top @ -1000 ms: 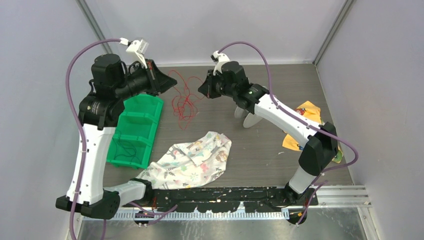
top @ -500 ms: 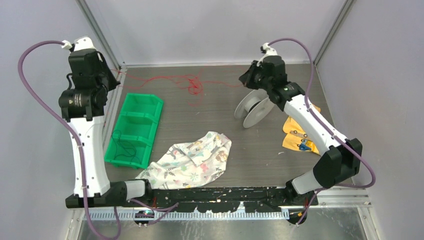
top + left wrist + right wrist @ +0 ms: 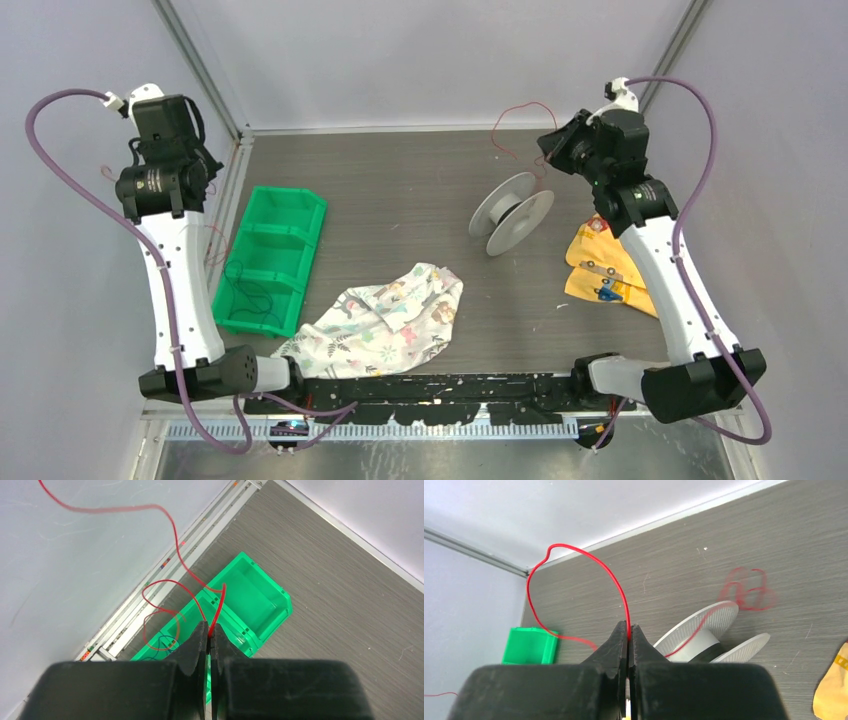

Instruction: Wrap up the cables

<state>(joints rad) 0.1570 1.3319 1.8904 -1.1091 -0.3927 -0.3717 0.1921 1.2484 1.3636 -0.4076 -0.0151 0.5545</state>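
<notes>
Pulling apart while left gripper (image 3: pixel 209 636) and right gripper (image 3: pixel 629 632) both pinch the wire (image 3: pixel 627 611), you may snap or drop it.

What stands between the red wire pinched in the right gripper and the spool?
Nothing visible does. The right gripper is shut on the red wire, and the spool lies close by on the table with no object between them.

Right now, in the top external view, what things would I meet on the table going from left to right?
green bin → patterned cloth → grey spool → yellow packet
</notes>
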